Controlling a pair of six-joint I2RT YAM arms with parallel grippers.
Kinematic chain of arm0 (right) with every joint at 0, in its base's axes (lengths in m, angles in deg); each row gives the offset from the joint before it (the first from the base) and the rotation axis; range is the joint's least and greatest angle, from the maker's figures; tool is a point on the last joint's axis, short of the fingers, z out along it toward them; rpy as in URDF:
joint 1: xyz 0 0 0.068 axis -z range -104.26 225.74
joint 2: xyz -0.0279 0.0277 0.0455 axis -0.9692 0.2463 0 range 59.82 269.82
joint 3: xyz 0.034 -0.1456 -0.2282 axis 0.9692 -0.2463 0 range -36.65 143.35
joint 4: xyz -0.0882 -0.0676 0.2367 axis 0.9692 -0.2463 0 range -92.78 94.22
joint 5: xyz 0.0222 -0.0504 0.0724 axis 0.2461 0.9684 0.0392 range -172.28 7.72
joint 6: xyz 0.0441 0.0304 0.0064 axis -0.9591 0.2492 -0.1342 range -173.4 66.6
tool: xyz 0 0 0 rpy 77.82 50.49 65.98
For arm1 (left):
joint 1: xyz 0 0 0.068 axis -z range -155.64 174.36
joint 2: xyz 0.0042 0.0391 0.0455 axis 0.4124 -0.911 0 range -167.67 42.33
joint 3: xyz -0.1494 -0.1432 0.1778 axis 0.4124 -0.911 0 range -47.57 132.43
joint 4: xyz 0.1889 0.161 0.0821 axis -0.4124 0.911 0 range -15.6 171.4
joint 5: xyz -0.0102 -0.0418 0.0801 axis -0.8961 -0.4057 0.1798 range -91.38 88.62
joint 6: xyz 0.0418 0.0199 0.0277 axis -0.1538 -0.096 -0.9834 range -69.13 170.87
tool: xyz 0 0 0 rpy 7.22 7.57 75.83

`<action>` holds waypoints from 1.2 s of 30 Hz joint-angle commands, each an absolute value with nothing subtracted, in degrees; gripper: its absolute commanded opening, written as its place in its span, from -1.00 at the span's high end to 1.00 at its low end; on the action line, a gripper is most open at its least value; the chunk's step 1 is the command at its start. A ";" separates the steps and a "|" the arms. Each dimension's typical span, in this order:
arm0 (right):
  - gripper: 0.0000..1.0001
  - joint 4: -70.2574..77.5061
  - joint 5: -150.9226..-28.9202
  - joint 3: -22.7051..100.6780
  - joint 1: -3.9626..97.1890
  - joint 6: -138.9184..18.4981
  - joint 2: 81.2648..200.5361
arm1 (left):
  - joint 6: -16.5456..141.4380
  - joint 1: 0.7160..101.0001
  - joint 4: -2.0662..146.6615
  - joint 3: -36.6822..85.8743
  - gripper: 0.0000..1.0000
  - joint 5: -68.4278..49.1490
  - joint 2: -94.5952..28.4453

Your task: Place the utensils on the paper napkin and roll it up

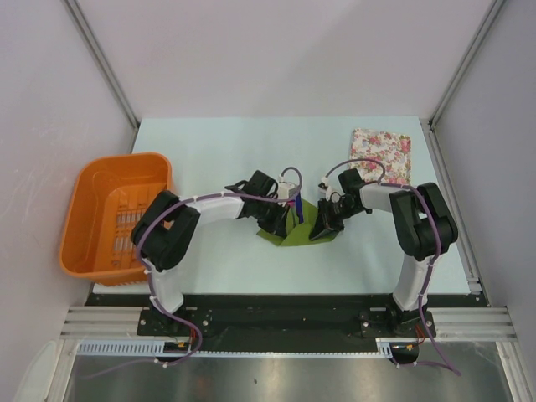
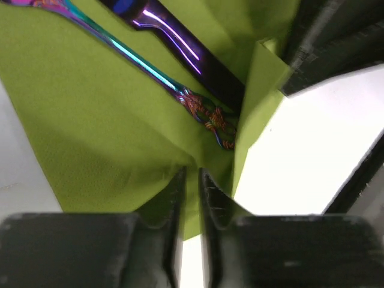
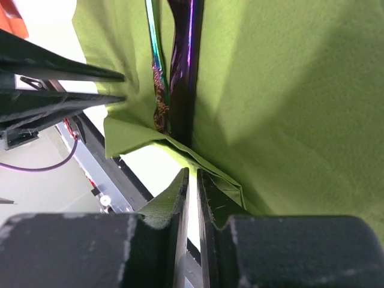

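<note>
The left gripper (image 2: 192, 186) has its jaws drawn nearly together, holding nothing, just over the paper napkin (image 2: 90, 132). The right gripper (image 3: 192, 180) is clamped on a folded edge of the same olive-green sheet. The utensils (image 2: 198, 60), one dark purple handle and one thin iridescent one, lie side by side in the napkin's crease between the two grippers. The napkin sits mid-table (image 1: 218, 151), an orange basket (image 1: 92, 193) at the left edge, a floral pad (image 1: 381, 155) far right.
</note>
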State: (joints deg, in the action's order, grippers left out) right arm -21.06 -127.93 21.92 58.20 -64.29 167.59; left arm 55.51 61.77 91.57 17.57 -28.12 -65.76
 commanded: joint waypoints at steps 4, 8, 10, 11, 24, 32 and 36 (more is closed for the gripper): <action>0.72 -20.13 -127.54 23.91 57.28 -63.24 168.72 | 55.44 59.16 84.33 12.20 0.35 -38.64 -53.22; 0.72 -20.30 -127.37 23.91 57.20 -63.15 168.80 | 54.47 60.91 85.47 11.93 0.37 -40.57 -51.54; 0.72 -20.21 -127.46 24.00 57.28 -63.50 168.98 | 54.29 62.06 87.05 12.63 0.39 -40.58 -52.76; 0.73 -20.04 -127.54 24.08 57.11 -63.59 168.98 | 54.56 63.02 87.06 13.07 0.40 -40.32 -53.38; 0.72 -20.56 -127.63 25.05 56.58 -63.77 168.89 | 56.84 63.21 87.50 15.89 0.47 -37.94 -62.17; 0.65 -23.37 -128.42 27.24 56.49 -62.54 168.28 | 57.90 61.19 87.85 14.13 0.52 -37.68 -65.42; 0.59 -26.45 -129.39 27.86 56.49 -60.43 166.61 | 58.16 60.92 88.55 13.95 0.54 -37.76 -67.00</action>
State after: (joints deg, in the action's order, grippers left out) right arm -22.89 -127.80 25.70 56.78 -63.22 168.81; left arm 57.15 61.50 87.90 13.75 -37.56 -65.83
